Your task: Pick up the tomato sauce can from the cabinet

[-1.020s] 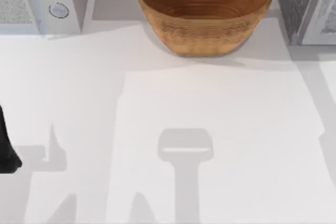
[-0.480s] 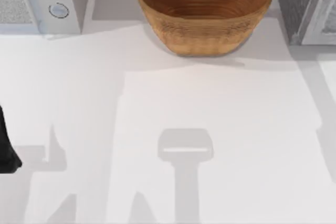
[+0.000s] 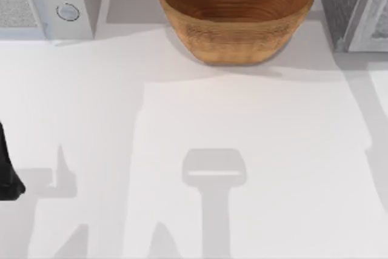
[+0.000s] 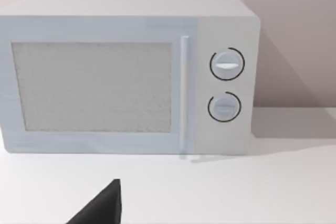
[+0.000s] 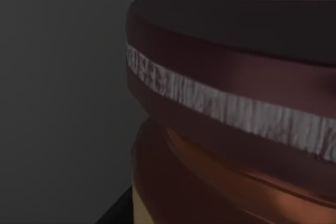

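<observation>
Nothing on the counter (image 3: pixel 182 107) had shifted over the last second. The tomato sauce can (image 5: pixel 236 108) sat immediately before the right claw, in dim surroundings; whether that claw was spread or pinching it, I cannot tell. The left arm (image 3: pixel 7 174) stayed parked.

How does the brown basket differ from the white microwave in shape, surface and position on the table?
The basket is a round open bowl; the microwave is a closed box with two dials. The basket is brown and ribbed; the microwave is pale and smooth, with a speckled door window. The basket sits at the back middle, the microwave at the back left. Both stand upright on the table.
</observation>
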